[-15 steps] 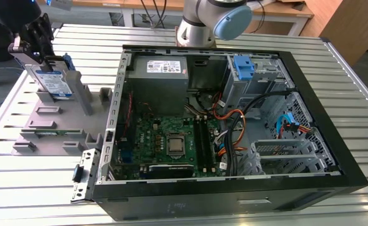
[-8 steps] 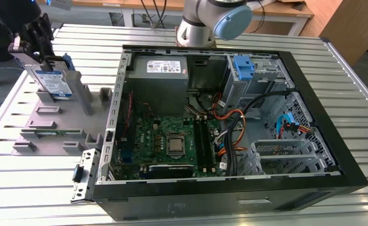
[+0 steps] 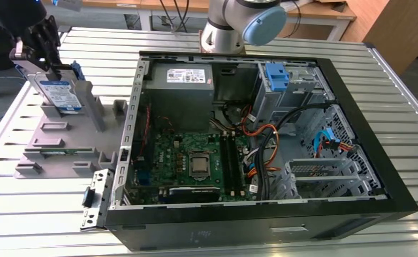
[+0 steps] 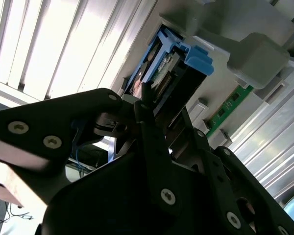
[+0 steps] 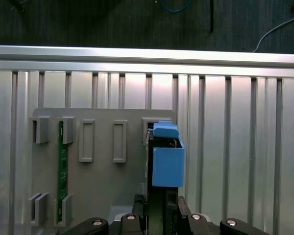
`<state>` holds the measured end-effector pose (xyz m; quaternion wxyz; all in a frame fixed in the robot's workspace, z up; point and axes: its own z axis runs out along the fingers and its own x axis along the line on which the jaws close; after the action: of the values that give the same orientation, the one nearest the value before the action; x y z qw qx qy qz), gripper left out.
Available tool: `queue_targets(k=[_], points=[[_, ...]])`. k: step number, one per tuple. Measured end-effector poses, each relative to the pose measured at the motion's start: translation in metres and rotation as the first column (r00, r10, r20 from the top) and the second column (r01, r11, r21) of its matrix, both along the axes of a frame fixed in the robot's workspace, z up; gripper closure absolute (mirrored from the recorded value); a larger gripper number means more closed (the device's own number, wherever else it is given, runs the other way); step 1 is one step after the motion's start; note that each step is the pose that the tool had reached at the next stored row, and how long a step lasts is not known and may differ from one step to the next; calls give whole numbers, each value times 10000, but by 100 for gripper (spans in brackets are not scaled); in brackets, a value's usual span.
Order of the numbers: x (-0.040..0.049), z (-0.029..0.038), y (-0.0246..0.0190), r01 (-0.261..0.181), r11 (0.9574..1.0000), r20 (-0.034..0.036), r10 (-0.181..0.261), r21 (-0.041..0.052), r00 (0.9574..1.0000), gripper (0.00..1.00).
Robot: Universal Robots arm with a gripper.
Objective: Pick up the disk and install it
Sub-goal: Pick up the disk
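The disk [image 3: 60, 92], a silver drive with a white-and-blue label and blue side rails, stands on edge in a slot of the grey holder plate [image 3: 59, 158] at the exterior view's left, outside the computer case. My gripper [image 3: 46, 65] comes down on its top end, one black finger on each flat side, shut on it. In the first wrist view the disk's blue rail [image 5: 167, 164] sticks out past my gripper [image 5: 161, 206]. The second wrist view shows the disk [image 4: 162, 63] between the fingers [image 4: 148, 115], its lower end still at the holder.
The open computer case [image 3: 266, 217] lies to the right of the holder, with a grey power-supply box [image 3: 183, 91], motherboard [image 3: 194, 160], loose cables and a drive cage with an upright blue latch [image 3: 278, 75]. A green memory stick [image 5: 62, 166] sits in another holder slot. The slatted metal table [image 3: 44, 219] surrounds everything.
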<state>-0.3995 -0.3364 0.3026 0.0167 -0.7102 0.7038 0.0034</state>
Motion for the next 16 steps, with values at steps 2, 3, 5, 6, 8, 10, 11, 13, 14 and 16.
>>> queue_targets(k=[2, 3, 5, 6, 8, 10, 11, 13, 14, 16], points=[[0, 5, 0, 0, 10000, -1, 0, 0, 10000, 65], [0, 6, 0, 0, 10000, 0, 0, 0, 10000, 65], [0, 7, 0, 0, 10000, -1, 0, 0, 10000, 65], [0, 7, 0, 0, 10000, 0, 0, 0, 10000, 65], [0, 8, 0, 0, 10000, -1, 0, -1, 10000, 65], [0, 9, 0, 0, 10000, -1, 0, 0, 10000, 65], [0, 14, 0, 0, 10000, -4, 0, -2, 10000, 65], [0, 37, 0, 0, 10000, -4, 0, -2, 10000, 65], [0, 53, 0, 0, 10000, -1, 0, -1, 10000, 65], [0, 90, 0, 0, 10000, -1, 0, 0, 10000, 65]])
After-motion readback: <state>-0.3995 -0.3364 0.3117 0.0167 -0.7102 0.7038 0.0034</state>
